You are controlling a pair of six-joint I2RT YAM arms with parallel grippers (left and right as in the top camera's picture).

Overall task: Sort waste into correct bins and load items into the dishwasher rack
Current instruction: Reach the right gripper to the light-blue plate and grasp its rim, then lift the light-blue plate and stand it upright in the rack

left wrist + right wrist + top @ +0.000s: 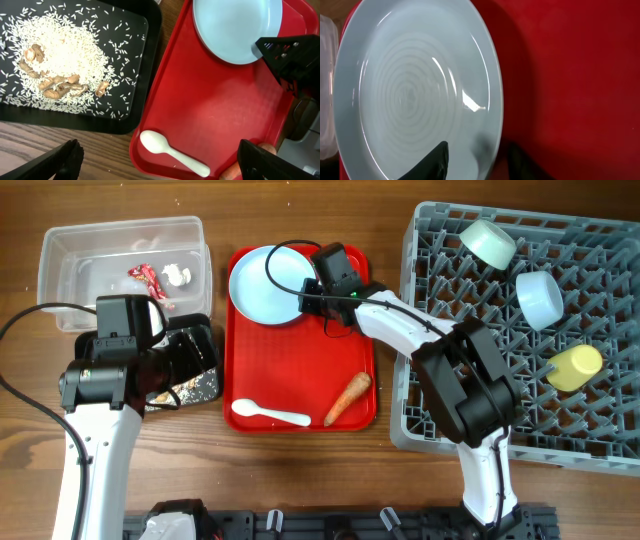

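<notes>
The white plate (262, 285) lay on the far part of the red tray (300, 365), near the middle of the counter's far edge. The right gripper (479, 161) stood at the plate's right rim with its jaws apart: one finger (438, 161) was over the plate and the other was over the tray, with the rim between them. I cannot tell if they touched it. The left gripper (159, 146) hung wide open above the black tray with rice, to the left of the red tray, where the white spoon (268, 414) and the carrot (347, 398) lay. The black tray (145, 75) with rice (65, 55) was toward the left edge, and the rack (440, 380) was at the right edge.
</notes>
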